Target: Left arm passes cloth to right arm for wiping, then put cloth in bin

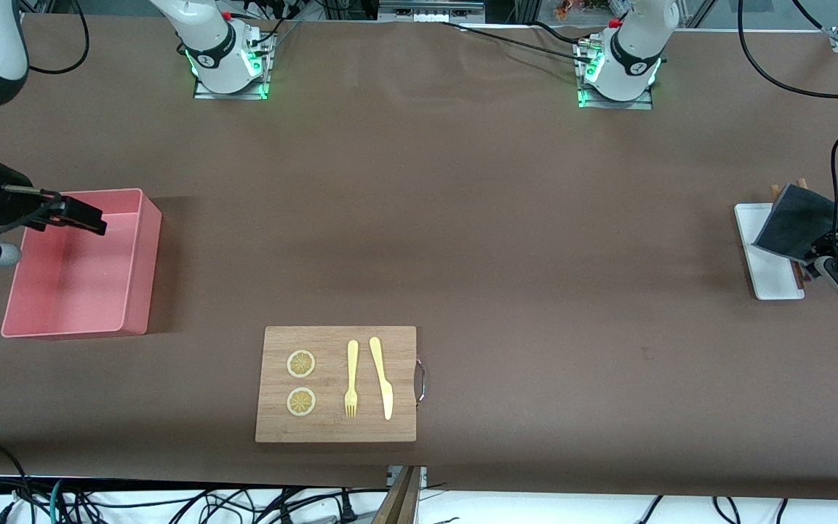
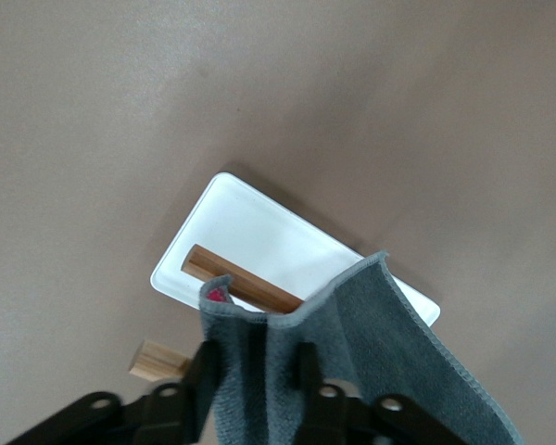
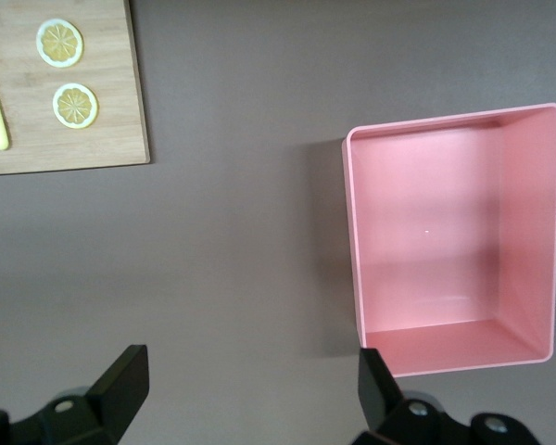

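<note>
The dark grey cloth (image 1: 801, 218) hangs tilted over the narrow white tray (image 1: 772, 280) at the left arm's end of the table. My left gripper (image 1: 817, 256) is closing on its lower edge. In the left wrist view the cloth (image 2: 371, 334) is bunched between the black fingers (image 2: 204, 371) of the left gripper (image 2: 255, 366). The salmon-pink bin (image 1: 139, 266) stands at the right arm's end and has nothing in it. My right gripper (image 1: 88, 217) hovers open over the bin's farther part. In the right wrist view the right gripper (image 3: 250, 385) holds nothing, with the bin (image 3: 528, 232) beside it.
A wooden board (image 1: 335, 429) near the front edge carries two lemon slices (image 1: 301, 364), a yellow fork (image 1: 351, 378) and a yellow knife (image 1: 382, 378). Wooden sticks (image 2: 241, 278) lie on the white tray (image 2: 259, 241) under the cloth. The board (image 3: 74, 153) also shows in the right wrist view.
</note>
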You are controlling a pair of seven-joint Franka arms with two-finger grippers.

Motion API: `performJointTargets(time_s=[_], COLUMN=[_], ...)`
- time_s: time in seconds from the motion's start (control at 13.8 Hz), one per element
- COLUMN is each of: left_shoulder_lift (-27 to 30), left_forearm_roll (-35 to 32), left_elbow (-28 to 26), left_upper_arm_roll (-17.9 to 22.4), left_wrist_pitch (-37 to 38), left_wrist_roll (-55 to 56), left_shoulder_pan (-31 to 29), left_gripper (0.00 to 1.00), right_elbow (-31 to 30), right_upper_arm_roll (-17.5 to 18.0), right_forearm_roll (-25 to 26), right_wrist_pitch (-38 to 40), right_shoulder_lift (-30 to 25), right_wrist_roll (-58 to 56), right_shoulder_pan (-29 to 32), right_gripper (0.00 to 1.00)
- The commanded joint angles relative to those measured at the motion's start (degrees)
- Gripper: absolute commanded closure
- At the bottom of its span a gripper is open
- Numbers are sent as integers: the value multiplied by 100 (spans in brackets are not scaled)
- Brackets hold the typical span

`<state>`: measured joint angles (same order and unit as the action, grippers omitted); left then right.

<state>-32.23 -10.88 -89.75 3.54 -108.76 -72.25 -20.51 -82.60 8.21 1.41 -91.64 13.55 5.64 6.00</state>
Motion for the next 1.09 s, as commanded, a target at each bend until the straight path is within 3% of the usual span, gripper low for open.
performJointTargets(time_s=[0.0,0.14,0.51,1.01], left_shoulder_lift=[-29,-20,15,24], left_forearm_roll=[104,104,200,280], left_elbow=[133,159,466,1731], left_upper_arm_roll=[-38,-38,-56,-56], left_wrist_pitch=[101,109,758,2602], left_wrist_roll=[-123,-97,8,1237], left_shoulder_pan=[-32,-23,47,766], left_gripper=[85,100,100,100], right_elbow=[-72,-72,-63,-63], right_upper_arm_roll=[32,49,58,58], right_forearm_roll=[-61,-105,-237,-360], right_wrist_pitch=[41,76,68,-2], right_shoulder_lift=[-81,-72,-72,-55], right_wrist_roll=[-20,173,894,2010], right_shoulder_pan=[-11,-20,-213,-617], right_gripper=[0,0,0,0])
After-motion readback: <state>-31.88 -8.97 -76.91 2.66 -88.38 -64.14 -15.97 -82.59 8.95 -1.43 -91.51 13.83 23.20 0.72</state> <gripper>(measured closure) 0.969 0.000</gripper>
